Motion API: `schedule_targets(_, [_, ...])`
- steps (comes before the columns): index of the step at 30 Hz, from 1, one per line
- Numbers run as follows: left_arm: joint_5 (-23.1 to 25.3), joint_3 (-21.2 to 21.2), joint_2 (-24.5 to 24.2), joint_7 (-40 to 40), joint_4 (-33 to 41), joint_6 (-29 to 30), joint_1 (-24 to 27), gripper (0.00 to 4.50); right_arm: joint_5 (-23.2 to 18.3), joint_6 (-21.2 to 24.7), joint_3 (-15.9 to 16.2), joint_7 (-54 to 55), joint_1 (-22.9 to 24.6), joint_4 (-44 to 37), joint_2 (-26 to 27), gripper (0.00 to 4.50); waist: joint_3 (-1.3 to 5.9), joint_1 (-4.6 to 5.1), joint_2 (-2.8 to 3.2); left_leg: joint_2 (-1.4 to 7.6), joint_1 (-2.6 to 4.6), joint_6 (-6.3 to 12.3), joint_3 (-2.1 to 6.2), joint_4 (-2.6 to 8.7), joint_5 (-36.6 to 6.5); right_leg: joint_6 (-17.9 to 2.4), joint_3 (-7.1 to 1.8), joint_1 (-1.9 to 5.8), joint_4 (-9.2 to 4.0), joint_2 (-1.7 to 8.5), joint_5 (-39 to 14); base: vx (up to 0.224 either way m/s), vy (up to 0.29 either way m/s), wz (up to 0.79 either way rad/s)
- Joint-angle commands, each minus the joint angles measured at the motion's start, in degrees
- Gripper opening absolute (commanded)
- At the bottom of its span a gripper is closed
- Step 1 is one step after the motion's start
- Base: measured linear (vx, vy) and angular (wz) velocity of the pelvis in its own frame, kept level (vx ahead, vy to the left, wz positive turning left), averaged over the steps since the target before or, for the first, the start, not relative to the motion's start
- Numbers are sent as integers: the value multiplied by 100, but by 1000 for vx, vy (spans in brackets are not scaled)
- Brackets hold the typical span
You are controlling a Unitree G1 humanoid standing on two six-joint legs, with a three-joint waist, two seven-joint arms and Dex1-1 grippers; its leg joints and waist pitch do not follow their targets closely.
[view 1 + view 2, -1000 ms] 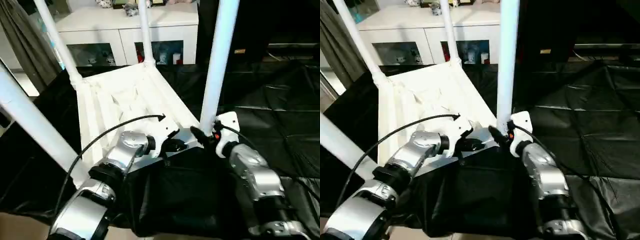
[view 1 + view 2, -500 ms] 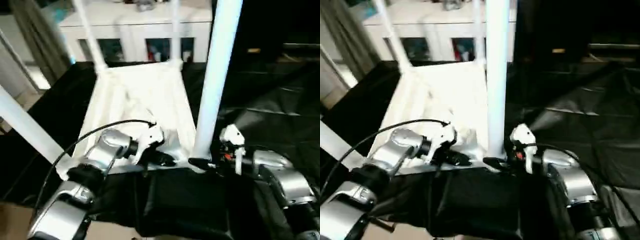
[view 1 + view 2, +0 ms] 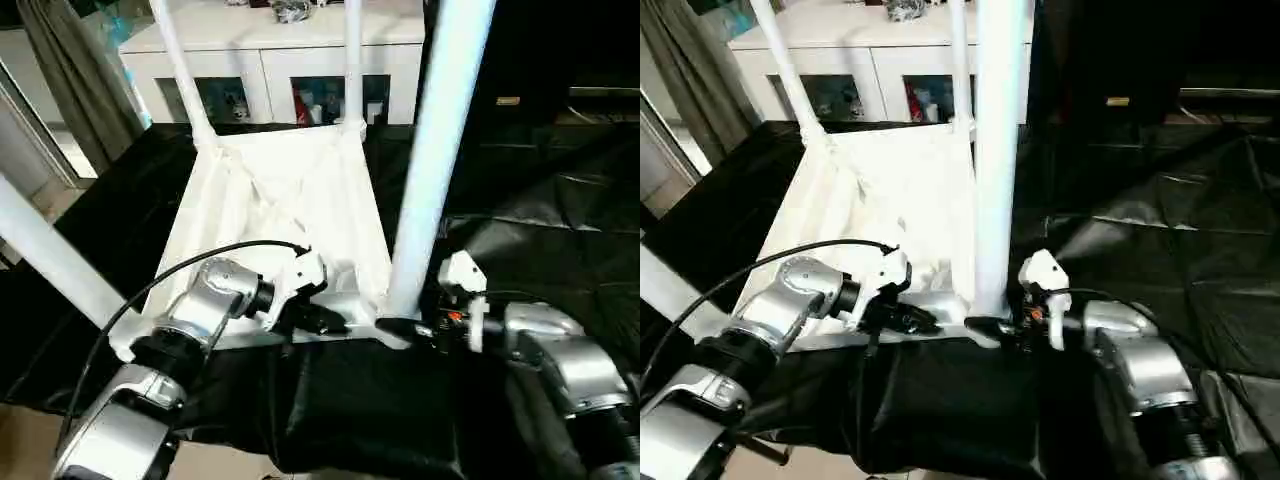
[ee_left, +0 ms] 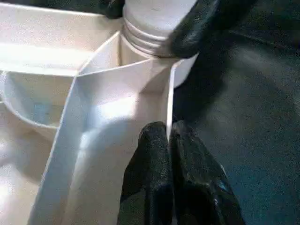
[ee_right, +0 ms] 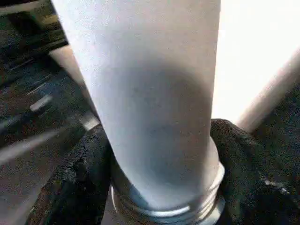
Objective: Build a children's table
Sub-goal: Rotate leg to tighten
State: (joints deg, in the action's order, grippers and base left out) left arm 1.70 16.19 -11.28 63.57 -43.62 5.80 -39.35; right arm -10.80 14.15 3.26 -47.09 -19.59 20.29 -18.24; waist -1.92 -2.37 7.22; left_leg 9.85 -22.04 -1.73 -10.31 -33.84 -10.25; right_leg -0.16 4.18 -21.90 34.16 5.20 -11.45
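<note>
The table (image 3: 285,215) lies upside down near the front edge of the black-draped surface (image 3: 560,200), legs pointing up. The left pincer (image 4: 169,140) is pinched shut on a thin rib by the near corner, while the right pincer (image 5: 159,187) wraps the base of the near leg (image 3: 435,150) at its socket. It looks like light, stiff, slick plastic, so grabbing low by the socket beats holding high up the tube.
</note>
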Motion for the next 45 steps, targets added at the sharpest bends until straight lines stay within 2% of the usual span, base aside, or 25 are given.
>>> schedule_targets(1, [-62, -148, 253, -486, -30, -44, -176, 0, 269, 206, 26, 866, 49, 572, 235, 274, 259, 50, -126, 284, 86, 155, 162, 459, -1738, -1155, -204, 221, -500, 378, -1907, 0, 0, 0])
schedule_targets(2, [-25, -164, 360, -718, -100, -40, -223, 0, 285, 241, -38, 1196, 18, 694, 395, 274, 254, 90, -116, 286, 78, 130, 173, 469, -1839, -1081, -209, 218, -519, 372, -1993, 0, 0, 0])
schedule_targets(4, [16, -200, 603, -1161, -220, -16, -310, 0, 329, 281, -130, 1822, -56, 900, 737, 273, 259, 153, -84, 287, 91, 115, 171, 477, -1941, -1102, -220, 185, -522, 358, -1835, 0, 0, 0])
schedule_targets(6, [13, -224, 753, -1387, -280, 7, -357, 0, 381, 264, -125, 2109, -113, 1007, 919, 273, 262, 192, -104, 265, 83, 121, 169, 471, -1987, -1103, -213, 195, -527, 358, -1812, 0, 0, 0])
schedule_targets(8, [2, -220, 884, -1506, -324, -57, -384, 0, 505, 163, -33, 2275, -180, 1097, 1064, 273, 259, 222, -95, 257, 75, 163, 166, 462, -1979, -1095, -215, 197, -539, 365, -1849, 0, 0, 0])
schedule_targets(9, [-17, -209, 921, -1468, -316, -64, -382, 0, 425, 112, -34, 2143, -190, 1081, 1138, 273, 262, 226, -88, 257, 69, 181, 166, 462, -1958, -1081, -214, 202, -544, 364, -1849, 0, 0, 0])
schedule_targets(10, [-14, -206, 952, -1439, -331, -95, -387, 0, 379, 70, -40, 2055, -200, 1054, 1197, 329, 262, 228, -93, 263, 54, 252, 166, 462, -1941, -1072, -216, 209, -547, 369, -1822, 0, 0, 0])
schedule_targets(13, [-29, -186, 954, -1304, -327, -137, -379, 0, 240, 49, -39, 1795, -205, 950, 1238, 349, 270, 230, -82, 279, 52, 290, 171, 468, -1939, -1108, -218, 212, -532, 365, -1676, 0, 0, 0])
schedule_targets(14, [-69, -134, 851, -1027, -256, -199, -328, 0, 276, -22, 87, 1518, -175, 789, 1075, 377, 276, 223, -84, 285, 51, 304, 170, 468, -1895, -1125, -220, 216, -524, 362, -1565, 0, 0, 0])
schedule_targets(15, [-108, -93, 748, -773, -177, -224, -277, 0, 241, -40, 160, 1204, -128, 642, 903, 386, 280, 216, -88, 283, 50, 327, 170, 466, -1871, -1136, -217, 230, -516, 359, -1487, 0, 0, 0])
schedule_targets(18, [-163, -39, 579, -393, -58, -251, -202, 0, 160, -58, 277, 651, -43, 404, 584, 390, 316, 193, -92, 288, 32, 521, 150, 417, -1475, -1315, -220, 257, -455, 370, -829, 0, 0, 0])
schedule_targets(19, [-187, -19, 515, -246, -15, -256, -176, 0, 125, -62, 318, 437, -4, 314, 452, 390, 331, 166, -118, 284, 30, 629, 133, 389, -1259, -1380, -215, 274, -436, 371, -549, 0, 0, 0])
schedule_targets(21, [-216, 56, 330, 135, 102, -263, -106, 0, 51, -72, 388, -65, 86, 109, 129, 390, 338, 122, -97, 292, 14, 788, 120, 359, -1018, -1456, -200, 286, -400, 370, -275, 0, 0, 0])
schedule_targets(23, [-280, 139, 92, 671, 272, -240, -11, 0, -45, -108, 411, -685, 178, -99, -235, 390, 346, 55, -95, 315, 25, 887, 117, 344, -960, -1509, -191, 281, -375, 374, -188, 0, 0, 0])
schedule_targets(26, [-353, 187, -130, 1156, 420, -121, 65, 0, -96, -205, 380, -1141, 224, -220, -532, 390, 343, -8, -82, 337, 53, 852, 114, 357, -1009, -1525, -194, 257, -380, 373, -353, 0, 0, 0])
schedule_targets(28, [-357, 211, -204, 1306, 440, -98, 81, 0, -122, -192, 364, -1250, 220, -235, -602, 390, 330, -39, -95, 352, 64, 775, 115, 378, -1101, -1524, -200, 245, -380, 360, -502, 0, 0, 0])
schedule_targets(29, [-361, 223, -250, 1388, 464, -70, 95, 0, -158, -167, 355, -1342, 220, -250, -648, 390, 316, -56, -80, 358, 68, 713, 119, 395, -1211, -1512, -205, 238, -385, 365, -634, 0, 0, 0])
schedule_targets(30, [-386, 238, -312, 1494, 519, -18, 119, 0, -241, -128, 365, -1476, 224, -285, -729, 364, 310, -56, -86, 355, 70, 645, 123, 408, -1296, -1489, -206, 243, -392, 365, -745, 0, 0, 0])
schedule_targets(31, [-399, 243, -333, 1527, 542, 4, 128, 0, -282, -102, 362, -1523, 224, -295, -750, 357, 308, -59, -94, 351, 77, 611, 119, 409, -1334, -1476, -214, 242, -401, 366, -808, 0, 0, 0])
schedule_targets(34, [-425, 257, -381, 1588, 600, 40, 157, 0, -372, -48, 361, -1629, 222, -318, -777, 347, 309, -58, -97, 338, 64, 597, 117, 400, -1277, -1455, -219, 244, -403, 374, -831, 0, 0, 0])
schedule_targets(35, [-426, 257, -382, 1589, 601, 41, 158, 0, -373, -48, 361, -1631, 222, -319, -777, 337, 314, -60, -115, 332, 55, 605, 117, 395, -1220, -1458, -219, 252, -397, 378, -802, 0, 0, 0])
schedule_targets(38, [-423, 256, -407, 1629, 670, 73, 196, 0, -386, -34, 363, -1704, 239, -343, -735, 325, 323, -59, -107, 330, 47, 660, 115, 379, -1084, -1452, -213, 255, -385, 374, -698, 0, 0, 0])
schedule_targets(43, [-331, 246, -346, 1397, 647, 10, 209, 0, -385, -36, 395, -1572, 309, -377, -634, 288, 322, -67, -100, 333, 60, 667, 116, 380, -1104, -1445, -211, 239, -393, 366, -721, 0, 0, 0])
schedule_targets(44, [-299, 222, -295, 1215, 578, -8, 178, 0, -344, -57, 387, -1427, 315, -338, -580, 288, 325, -66, -98, 334, 62, 651, 118, 381, -1115, -1443, -211, 239, -392, 366, -733, 0, 0, 0])
schedule_targets(45, [-213, 131, -133, 672, 373, -38, 74, 0, -153, -29, 332, -870, 266, -116, -404, 279, 315, -58, -88, 337, 68, 616, 118, 391, -1174, -1435, -213, 222, -403, 361, -791, 0, 0, 0])
